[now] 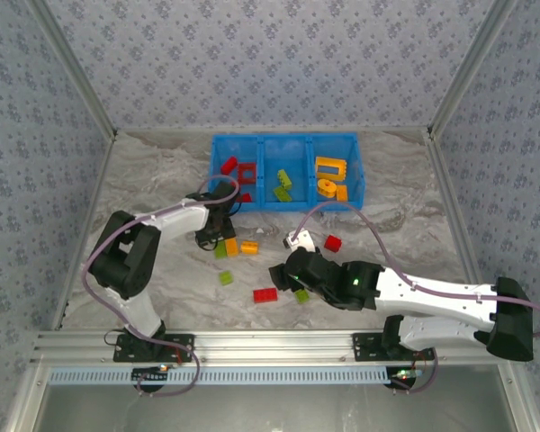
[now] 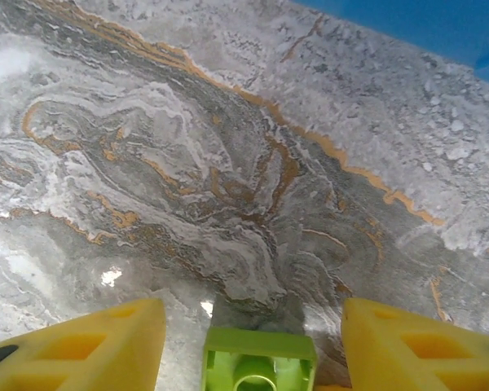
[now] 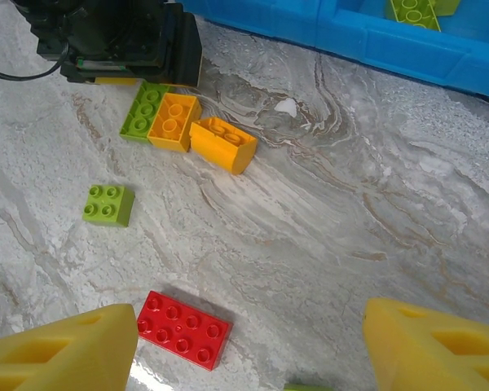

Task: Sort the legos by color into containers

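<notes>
Left gripper (image 2: 248, 314) jaws apart, straddling 1 green lego (image 2: 258, 362) — not clamped. Right gripper (image 3: 248, 330) spread wide over the table (image 3: 326, 236) — 1 red lego (image 3: 183, 328) beside 1 finger.

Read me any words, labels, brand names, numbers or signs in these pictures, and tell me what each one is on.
No readable text anywhere.
Studs on the red brick and the orange brick: any embossing is too small to read.
The blue tray: no label visible.
The wallpaper: ornament pattern, not lettering.
</notes>
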Robot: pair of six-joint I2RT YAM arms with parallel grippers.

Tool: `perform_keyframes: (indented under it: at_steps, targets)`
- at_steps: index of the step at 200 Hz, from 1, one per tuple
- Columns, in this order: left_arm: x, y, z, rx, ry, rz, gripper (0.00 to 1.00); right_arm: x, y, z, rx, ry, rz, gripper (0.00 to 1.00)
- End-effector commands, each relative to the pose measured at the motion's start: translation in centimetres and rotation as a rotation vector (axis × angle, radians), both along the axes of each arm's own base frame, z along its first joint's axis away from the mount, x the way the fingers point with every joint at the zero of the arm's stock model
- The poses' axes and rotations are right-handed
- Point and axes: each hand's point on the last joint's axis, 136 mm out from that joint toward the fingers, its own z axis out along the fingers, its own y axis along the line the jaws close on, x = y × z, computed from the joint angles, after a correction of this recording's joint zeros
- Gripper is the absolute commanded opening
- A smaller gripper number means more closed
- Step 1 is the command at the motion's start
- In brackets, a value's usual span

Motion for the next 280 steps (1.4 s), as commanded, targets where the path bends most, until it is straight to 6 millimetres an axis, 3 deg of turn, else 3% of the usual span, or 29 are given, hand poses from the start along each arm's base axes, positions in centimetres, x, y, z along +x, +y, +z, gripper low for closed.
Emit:
perform_keyframes:
  at_steps: [1, 48, 86, 104, 132, 149, 166, 184, 202, 235, 275, 280]
  targets:
    - [-1.2, -0.3, 0.0, -0.001, 0.004, -0.010, 0.58, 0.0, 0.4, 0.9, 0.030, -0.007, -0.009, 0.75]
    - [-2.7, -0.5, -0.6, 0.012, 0.005, -0.015, 0.50, 0.1, 0.6, 0.8, 0.023, -0.004, -0.008, 0.75]
    - [-2.7, -0.2, -0.5, 0.023, -0.020, -0.011, 0.34, 0.0, 0.5, 0.7, 0.036, 0.009, -0.024, 0.75]
    - [-2.5, 0.1, 0.9, 0.052, -0.059, -0.019, 0.31, 0.1, 0.3, 1.0, 0.036, 0.003, -0.031, 0.75]
    - [-1.9, -0.1, 5.3, 0.113, -0.153, -0.069, 0.31, 0.5, -0.4, 2.6, 0.068, -0.032, -0.060, 0.75]
    - [-1.4, -1.7, 8.1, 0.108, -0.201, -0.134, 0.31, 0.9, -0.7, 4.9, 0.139, -0.078, -0.073, 0.75]
    - [-0.6, -4.8, 11.0, 0.072, -0.263, -0.215, 0.31, 1.9, -1.5, 7.4, 0.218, -0.144, -0.103, 0.76]
    - [0.4, -8.2, 13.5, 0.052, -0.320, -0.291, 0.31, 3.3, -3.2, 10.0, 0.301, -0.211, -0.164, 0.77]
    - [1.9, -11.4, 15.2, 0.034, -0.359, -0.353, 0.31, 5.2, -5.4, 11.1, 0.340, -0.246, -0.256, 0.77]
    - [5.2, -15.7, 14.9, 0.038, -0.366, -0.431, 0.31, 7.4, -8.0, 11.9, 0.339, -0.273, -0.353, 0.78]
    - [9.4, -20.3, 12.7, 0.004, -0.357, -0.481, 0.31, 7.9, -9.1, 11.4, 0.324, -0.262, -0.390, 0.78]
    - [10.2, -21.0, 13.1, -0.012, -0.372, -0.482, 0.31, 7.9, -9.1, 11.3, 0.324, -0.260, -0.390, 0.77]
